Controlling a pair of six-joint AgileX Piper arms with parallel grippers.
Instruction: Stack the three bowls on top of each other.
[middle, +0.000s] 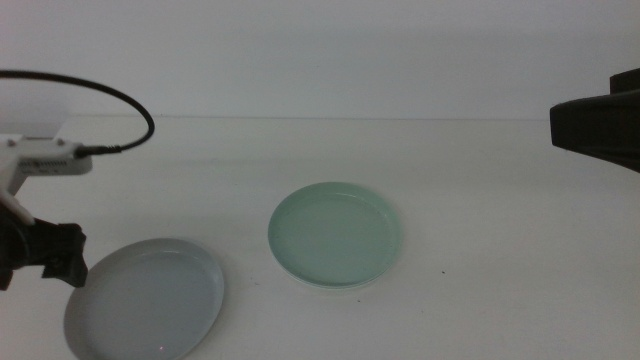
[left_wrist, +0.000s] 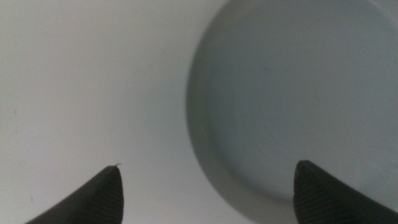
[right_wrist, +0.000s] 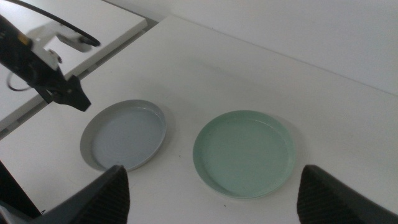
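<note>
The pale grey-blue bowl (middle: 150, 300) lies at the front left of the table; it also shows in the left wrist view (left_wrist: 298, 93) and the right wrist view (right_wrist: 127, 134). The pale mint green bowl (middle: 335, 235) (right_wrist: 244, 152) lies in the middle. A thin pale edge shows under its near rim. I see no white bowl on its own. My left gripper (middle: 58, 255) (left_wrist: 208, 193) (right_wrist: 68, 93) is open above the grey-blue bowl's left rim, one jaw over the inside and one over the table. My right gripper (middle: 600, 125) (right_wrist: 214, 199) is open, high at the right.
The white table (middle: 480, 200) ends at a white back wall. A black cable (middle: 120, 100) loops above the left arm. In the right wrist view a lower white surface (right_wrist: 106, 25) lies beyond the table's left edge.
</note>
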